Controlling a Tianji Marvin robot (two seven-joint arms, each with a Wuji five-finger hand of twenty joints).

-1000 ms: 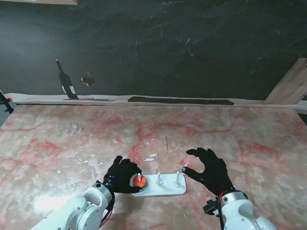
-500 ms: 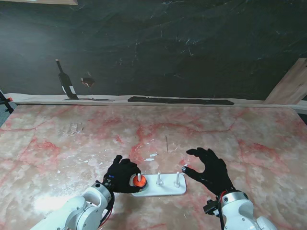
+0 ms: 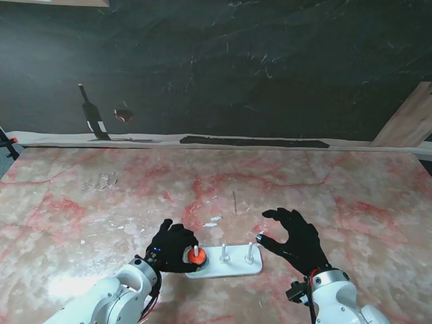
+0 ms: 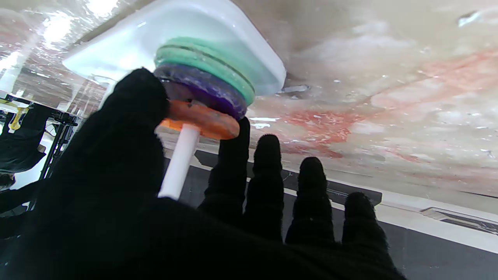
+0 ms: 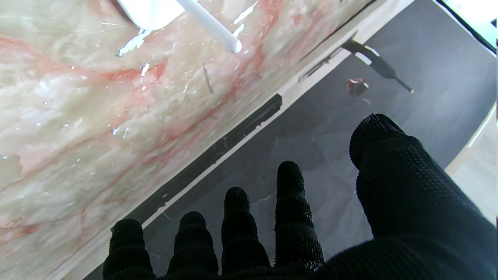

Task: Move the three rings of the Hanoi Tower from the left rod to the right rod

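- Pink-veined marble covers the table [image 3: 324, 189] in the stand's view, glossy and flecked with white scuffs; a dark wall [image 3: 236, 61] rises at its far edge, with a pale strip along the join and a wooden board [image 3: 408, 121] leaning at the far right
- White base [image 3: 233, 268] of the Hanoi tower lies near me on the table, with three white rods; the middle rod [image 3: 223, 252] and right rod [image 3: 249, 252] stand bare
- Left rod [image 3: 196, 248] carries the orange ring [image 3: 196, 256] on top of its stack, and the left hand [image 3: 172, 246] is cupped around that end of the base
- Right hand [image 3: 297, 239] hovers just right of the base, fingers spread and holding nothing
- Left wrist view: stacked on the base [image 4: 116, 50] are the green ring [image 4: 210, 64], the purple ring [image 4: 202, 87] and the orange ring [image 4: 202, 120], with the rod [image 4: 179, 163] poking out past them
- Thumb [image 4: 128, 116] is at one edge of the orange ring and the index fingertip [image 4: 233, 155] is at the opposite edge, not pinching the ring; the other fingers are extended away from it
- Right wrist view: the gloved right hand [image 5: 311, 233] shows fingers apart and empty against the dark wall, with a corner of the base [image 5: 148, 13] and one rod tip [image 5: 218, 31] over shiny marble
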